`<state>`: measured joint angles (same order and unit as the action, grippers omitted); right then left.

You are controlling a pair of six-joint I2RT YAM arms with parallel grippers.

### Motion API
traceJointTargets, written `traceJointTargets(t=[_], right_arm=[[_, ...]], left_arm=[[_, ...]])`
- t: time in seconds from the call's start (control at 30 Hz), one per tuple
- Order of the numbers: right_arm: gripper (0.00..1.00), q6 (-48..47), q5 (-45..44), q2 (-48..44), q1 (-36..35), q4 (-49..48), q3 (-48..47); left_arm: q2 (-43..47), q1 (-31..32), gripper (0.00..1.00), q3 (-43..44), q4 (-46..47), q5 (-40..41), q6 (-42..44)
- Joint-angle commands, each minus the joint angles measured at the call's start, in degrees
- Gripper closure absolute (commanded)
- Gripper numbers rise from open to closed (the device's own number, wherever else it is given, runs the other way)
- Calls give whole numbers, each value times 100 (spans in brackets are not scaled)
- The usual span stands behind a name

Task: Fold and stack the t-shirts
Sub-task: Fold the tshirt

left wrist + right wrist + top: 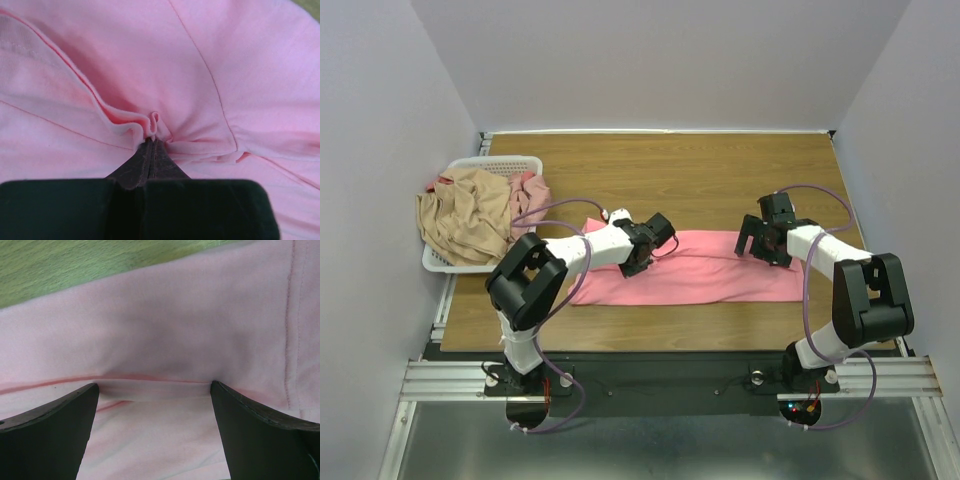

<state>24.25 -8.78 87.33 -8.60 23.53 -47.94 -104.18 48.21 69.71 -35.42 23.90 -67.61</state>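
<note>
A salmon-pink t-shirt point(710, 268) lies across the middle of the table as a long folded band. My left gripper point(665, 242) is at its left part, shut on a small pinch of the pink cloth point(225, 65), which bunches into pleats at the gripper's point(151, 140) tips. My right gripper point(760, 248) is over the shirt's right part, open. Its fingers stand wide on the cloth point(175, 330), both along a folded edge, and the right gripper point(154, 387) holds nothing. A tan-beige t-shirt point(465, 215) and a dusty pink t-shirt point(530, 190) lie crumpled in the basket.
A white slatted basket point(485, 163) stands at the table's left edge, with the tan shirt spilling over its left side. The wooden table top point(700, 170) shows bare behind the pink shirt. Grey walls close in the left, right and back.
</note>
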Motion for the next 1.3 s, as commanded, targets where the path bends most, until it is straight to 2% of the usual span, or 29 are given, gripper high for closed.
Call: traceJointTargets(t=[0.0,0.1,0.13,0.17,0.2,0.27,0.3,0.4,0.57,0.67,0.73,0.77,0.8,0.83,0.87,0.9,0.97,1.07,1.27], right_arm=[[0,71,25,-67,34,-94,75],[0,80,51,-67,43,-94,75],[0,71,51,-110,43,-103,92],[0,71,51,-120,43,-103,101],[0,71,43,-128,34,-103,101],[0,71,34,-120,34,-120,110],[0,62,34,-111,34,-112,110],[0,71,34,-102,34,-112,110],[0,71,51,-155,43,-120,127],[0,71,43,-207,43,-129,136],[0,62,60,-225,34,-147,136],[0,54,86,-260,34,-156,136],[0,45,113,-304,34,-173,162],[0,53,122,-304,34,-173,162],[0,36,130,-348,34,-191,180],[0,10,148,-366,34,-191,180],[0,18,122,-427,34,-208,189],[0,18,122,-454,34,-226,215],[0,36,192,-348,34,-243,206]], left_arm=[[425,268,100,-326,-404,-52,-779],[495,505,89,-458,-439,-149,-928],[565,627,82,-502,-483,-175,-990],[609,690,66,-511,-510,-158,-999],[662,760,56,-520,-571,-140,-1078],[802,996,40,-476,-799,-70,-1236],[890,1085,37,-415,-1000,-35,-1289],[1092,1392,32,-196,-1378,158,-1500],[1295,1420,20,235,-1705,745,-1413],[1383,1218,15,490,-1793,1019,-1325],[1470,955,13,535,-1531,1160,-992],[1506,615,12,508,-1321,1178,-799],[1558,211,12,378,-779,1056,-284],[1576,207,12,272,-452,933,-35],[1576,-211,12,158,-126,619,220],[1524,-372,12,-43,312,485,362],[1401,-653,12,-107,369,265,478],[1242,-663,12,-203,53,361,311],[1602,-672,12,-1494,518,106,170]])
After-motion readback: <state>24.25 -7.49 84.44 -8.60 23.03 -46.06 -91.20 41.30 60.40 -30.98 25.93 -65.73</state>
